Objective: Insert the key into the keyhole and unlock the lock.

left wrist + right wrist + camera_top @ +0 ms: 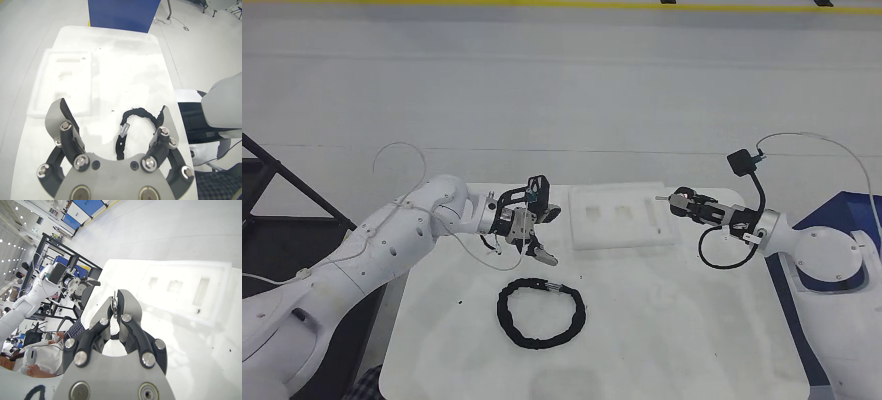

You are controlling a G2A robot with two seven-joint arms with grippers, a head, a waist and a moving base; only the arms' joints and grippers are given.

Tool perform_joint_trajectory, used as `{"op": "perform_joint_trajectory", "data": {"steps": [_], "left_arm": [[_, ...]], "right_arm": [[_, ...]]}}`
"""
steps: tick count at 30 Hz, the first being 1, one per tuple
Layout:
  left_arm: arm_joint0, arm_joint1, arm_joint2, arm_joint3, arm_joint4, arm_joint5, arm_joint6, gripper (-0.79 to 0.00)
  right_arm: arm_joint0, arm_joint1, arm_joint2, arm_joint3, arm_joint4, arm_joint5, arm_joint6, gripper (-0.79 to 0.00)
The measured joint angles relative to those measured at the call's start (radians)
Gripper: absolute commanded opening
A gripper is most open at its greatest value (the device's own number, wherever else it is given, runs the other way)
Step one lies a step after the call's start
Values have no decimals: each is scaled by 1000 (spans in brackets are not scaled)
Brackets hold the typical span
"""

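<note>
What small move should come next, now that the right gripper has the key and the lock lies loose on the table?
Probably lower the left gripper and close it on the silver cylinder of the lock to steady it. That gripper hangs open above the lock, which lies unheld on the table, while the right gripper, shut on the key, is off by the foam tray.

The left arm [392,245] and right arm [827,250] have smooth white jointed shells. A black cable [702,250] loops at 6 o'clock of the right wrist. The left gripper [113,106] and right gripper [115,296] have grey metal plates, black linkages, silver screws and circlips (ribbed black pads [69,113] line the fingers).
</note>
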Motion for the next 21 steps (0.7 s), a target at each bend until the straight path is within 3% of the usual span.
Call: {"op": "perform_joint_trajectory", "data": {"steps": [11,21], "left_arm": [[-34,-27,116,48,71,0,-42,0],[-30,-30,117,54,66,0,-64,0]], "right_arm": [[0,0,0,0,0,0,0,-785],[0,0,0,0,0,0,0,-785]]}}
